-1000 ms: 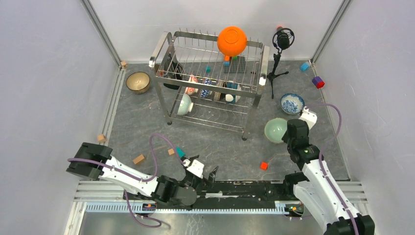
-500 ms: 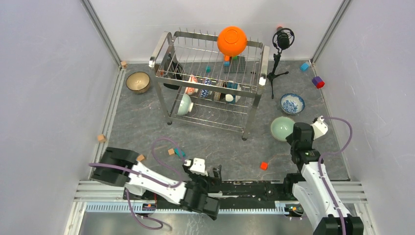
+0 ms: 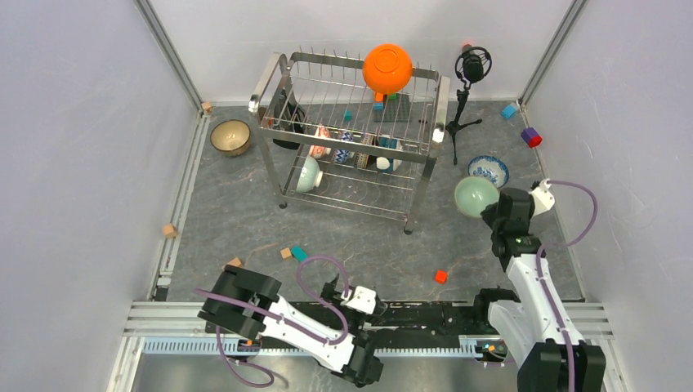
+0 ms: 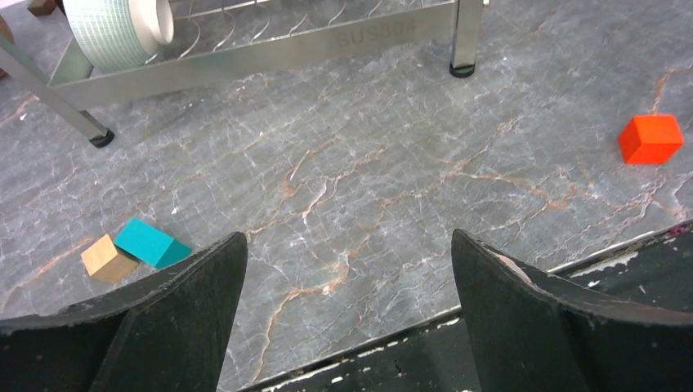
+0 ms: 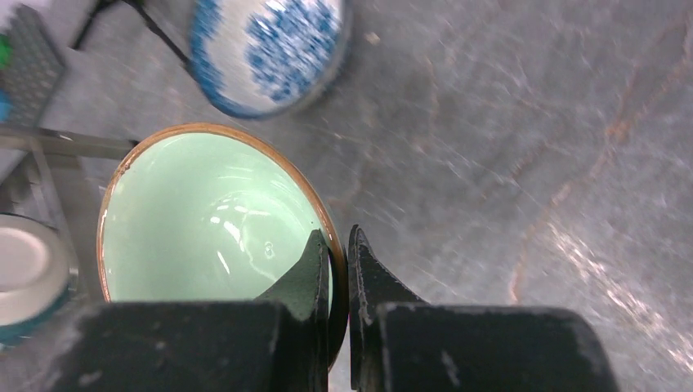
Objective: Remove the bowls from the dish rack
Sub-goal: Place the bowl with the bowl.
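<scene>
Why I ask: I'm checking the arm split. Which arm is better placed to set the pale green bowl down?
Right. The right gripper is shut on the rim of the pale green bowl; the left gripper is open and empty, back near the arm bases, far from it.

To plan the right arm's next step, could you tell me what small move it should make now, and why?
Probably carry the pale green bowl further back, over the blue-and-white bowl, still held. The right gripper is shut on its rim, and the bowl is already off the dish rack.
</scene>
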Controlling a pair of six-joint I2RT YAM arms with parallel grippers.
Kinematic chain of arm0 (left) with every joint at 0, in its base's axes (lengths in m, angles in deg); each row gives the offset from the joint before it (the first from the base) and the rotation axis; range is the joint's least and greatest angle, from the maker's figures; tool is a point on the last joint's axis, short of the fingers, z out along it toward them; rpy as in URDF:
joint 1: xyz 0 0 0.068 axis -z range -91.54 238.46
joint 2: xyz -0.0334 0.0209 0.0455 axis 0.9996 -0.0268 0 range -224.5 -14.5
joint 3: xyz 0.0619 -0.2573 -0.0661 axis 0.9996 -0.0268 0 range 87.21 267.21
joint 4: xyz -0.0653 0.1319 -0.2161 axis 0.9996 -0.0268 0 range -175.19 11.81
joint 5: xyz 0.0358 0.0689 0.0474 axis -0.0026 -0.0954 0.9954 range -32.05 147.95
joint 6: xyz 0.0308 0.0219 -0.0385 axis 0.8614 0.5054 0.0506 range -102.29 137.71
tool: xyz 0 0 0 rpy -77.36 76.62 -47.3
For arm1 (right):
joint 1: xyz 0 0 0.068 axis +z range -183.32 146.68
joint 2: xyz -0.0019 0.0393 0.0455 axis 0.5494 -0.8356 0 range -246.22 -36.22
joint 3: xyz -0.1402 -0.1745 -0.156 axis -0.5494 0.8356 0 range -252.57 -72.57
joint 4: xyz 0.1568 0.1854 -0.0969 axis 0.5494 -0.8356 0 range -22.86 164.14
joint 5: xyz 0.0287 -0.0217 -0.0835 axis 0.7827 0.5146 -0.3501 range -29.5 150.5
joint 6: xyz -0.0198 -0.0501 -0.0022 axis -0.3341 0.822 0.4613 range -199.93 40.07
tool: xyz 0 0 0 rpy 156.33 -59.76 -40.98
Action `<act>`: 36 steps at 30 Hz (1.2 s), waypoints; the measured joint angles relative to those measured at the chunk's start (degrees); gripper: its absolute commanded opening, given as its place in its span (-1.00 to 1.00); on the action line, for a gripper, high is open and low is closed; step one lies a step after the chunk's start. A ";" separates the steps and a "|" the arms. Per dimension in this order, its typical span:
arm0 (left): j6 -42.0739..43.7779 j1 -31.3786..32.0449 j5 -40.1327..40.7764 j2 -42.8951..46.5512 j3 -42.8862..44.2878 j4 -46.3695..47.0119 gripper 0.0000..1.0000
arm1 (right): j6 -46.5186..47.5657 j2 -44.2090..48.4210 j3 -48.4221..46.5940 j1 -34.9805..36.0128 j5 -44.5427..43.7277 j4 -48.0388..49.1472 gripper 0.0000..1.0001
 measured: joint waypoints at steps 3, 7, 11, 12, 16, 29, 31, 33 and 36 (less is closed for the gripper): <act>-0.61 -0.22 1.46 0.24 0.61 -1.46 0.99 | 0.11 -2.32 -4.59 -0.26 0.24 1.01 -1.00; -0.96 -1.84 3.41 2.64 0.83 -2.21 0.99 | 0.81 -4.66 -9.81 -0.31 0.61 2.16 -1.00; 1.25 -4.66 5.40 5.73 2.89 -3.02 0.99 | 1.62 -4.81 -10.54 -0.31 1.22 3.74 -1.00; 1.81 -5.57 5.99 6.25 3.72 -3.67 0.99 | 1.86 -5.05 -10.54 -0.31 1.38 3.65 -1.00; 1.79 -8.13 7.21 6.80 5.49 -6.54 0.99 | 2.78 -6.86 -10.67 -0.31 1.53 3.52 -1.00; 9.99 -14.84 7.50 6.71 11.91 -8.66 0.99 | 5.09 -11.76 -14.29 -0.15 2.89 2.75 -1.00; 13.03 -13.81 7.45 7.23 12.50 -8.72 0.99 | 5.46 -11.58 -14.29 0.22 2.93 2.84 -1.00; 15.82 -11.96 7.39 8.52 13.35 -8.76 0.99 | 5.77 -11.41 -14.29 0.61 2.99 2.99 -1.00; 21.00 -7.85 7.39 11.74 16.79 -8.94 0.99 | 6.08 -11.37 -14.29 1.09 3.21 3.48 -1.00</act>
